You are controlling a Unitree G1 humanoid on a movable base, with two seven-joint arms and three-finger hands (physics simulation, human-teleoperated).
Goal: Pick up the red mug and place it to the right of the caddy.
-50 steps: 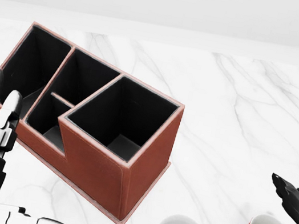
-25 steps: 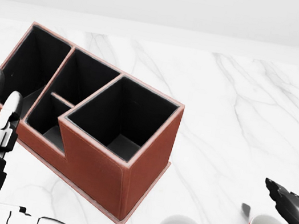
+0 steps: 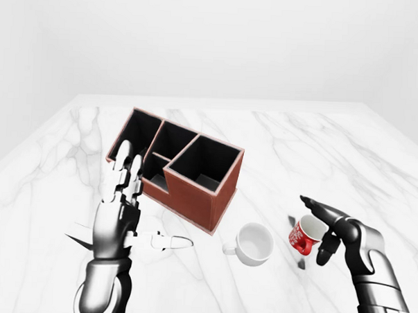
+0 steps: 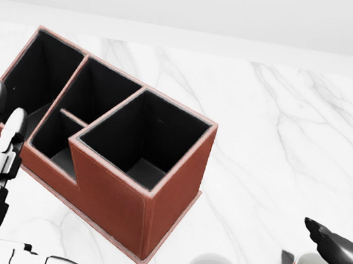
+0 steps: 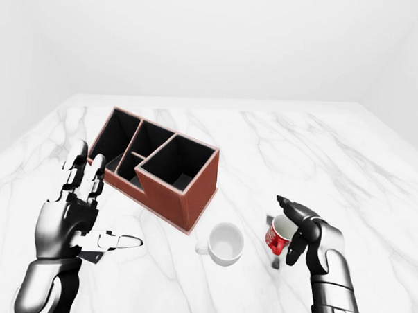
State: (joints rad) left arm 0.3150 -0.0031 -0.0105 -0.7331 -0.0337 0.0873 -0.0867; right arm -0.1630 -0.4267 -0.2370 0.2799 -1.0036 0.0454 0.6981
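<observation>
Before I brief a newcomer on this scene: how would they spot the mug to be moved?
Start at the brown caddy on the marble table. In the left-eye view, two mugs sit below and right of it. The white mug is nearer; the red mug, with white lettering, lies farther right by the right hand.

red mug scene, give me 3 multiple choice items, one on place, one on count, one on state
1. In the left-eye view, where is the red mug relative to the white mug?
A. to its right
B. to its left
C. inside the caddy

2. How many mugs are on the table?
A. one
B. two
C. three

3. What state is the left hand in?
A. closed on the caddy
B. holding the white mug
C. open, fingers spread, holding nothing

Key: 1 A, the red mug is nearer the right edge, at the right hand. 2 B, only one red and one white show. 3 C, its fingers are spread beside the caddy.
</observation>
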